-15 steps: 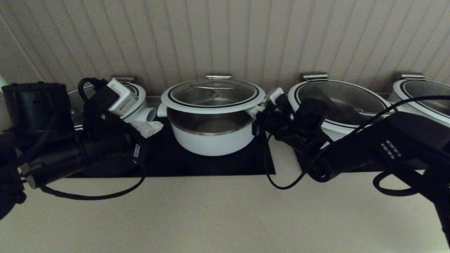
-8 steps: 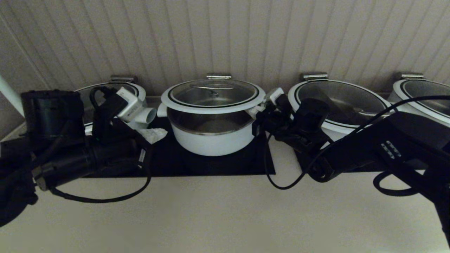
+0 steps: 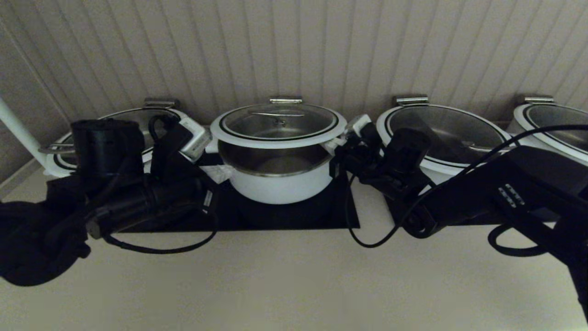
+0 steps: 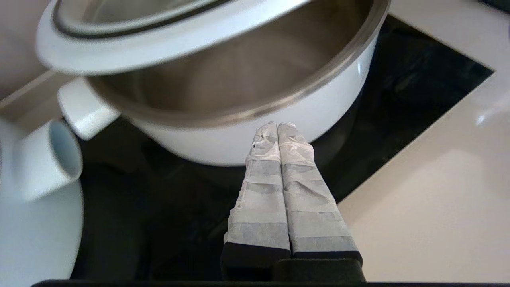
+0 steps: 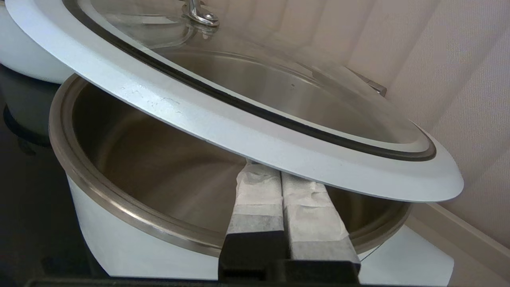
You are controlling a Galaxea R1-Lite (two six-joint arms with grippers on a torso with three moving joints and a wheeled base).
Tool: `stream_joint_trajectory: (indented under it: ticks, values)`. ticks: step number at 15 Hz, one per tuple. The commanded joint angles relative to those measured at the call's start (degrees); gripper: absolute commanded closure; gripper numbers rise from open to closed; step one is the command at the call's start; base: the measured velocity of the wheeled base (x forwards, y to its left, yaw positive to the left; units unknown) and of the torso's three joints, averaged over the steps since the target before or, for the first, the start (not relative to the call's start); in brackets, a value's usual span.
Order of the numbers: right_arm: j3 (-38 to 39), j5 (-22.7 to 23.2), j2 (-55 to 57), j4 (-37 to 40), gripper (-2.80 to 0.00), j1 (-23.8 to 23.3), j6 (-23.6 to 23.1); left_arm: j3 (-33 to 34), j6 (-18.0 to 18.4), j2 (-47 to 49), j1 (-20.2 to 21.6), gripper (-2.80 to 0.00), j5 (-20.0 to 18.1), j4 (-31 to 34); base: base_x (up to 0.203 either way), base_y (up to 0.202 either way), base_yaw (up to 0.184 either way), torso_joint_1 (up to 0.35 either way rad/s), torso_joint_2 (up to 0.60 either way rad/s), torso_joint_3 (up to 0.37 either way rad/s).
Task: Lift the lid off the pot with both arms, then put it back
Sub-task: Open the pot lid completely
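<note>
Round glass lid with broad white rim [image 3: 278, 123] is raised clear of the round white pot with steel inner bowl [image 3: 277, 177], which sits on a black rectangular mat [image 3: 275, 216] at the bench's back edge. Four white lidded pots in the row. Right gripper [image 5: 281, 181], fingers pressed together, tips under the lid's rim. Left gripper [image 4: 277, 129], fingers together, empty, tips just beside the pot's wall below the rim.

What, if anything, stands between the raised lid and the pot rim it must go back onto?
The right gripper does: its shut fingers reach under the lid over the pot rim. The left gripper, also shut, sits low beside the pot wall, clear of the gap.
</note>
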Motion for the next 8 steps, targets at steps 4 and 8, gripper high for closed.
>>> stream_joint_trajectory:
  ticks: [4, 8]
  values:
    - [-0.04, 0.13, -0.09, -0.44, 0.0, 0.12, -0.12, -3.53, -0.73, 3.65, -0.32, 0.0, 0.02, -0.22, 0.0, 0.0, 0.0, 0.0, 0.0, 0.0]
    - [0.05, 0.13, -0.17, -0.44, 0.0, 0.12, -0.12, -5.11, -0.79, 5.05, -0.38, 0.0, 0.1, -0.29, 0.0, 0.0, 0.0, 0.0, 0.0, 0.0]
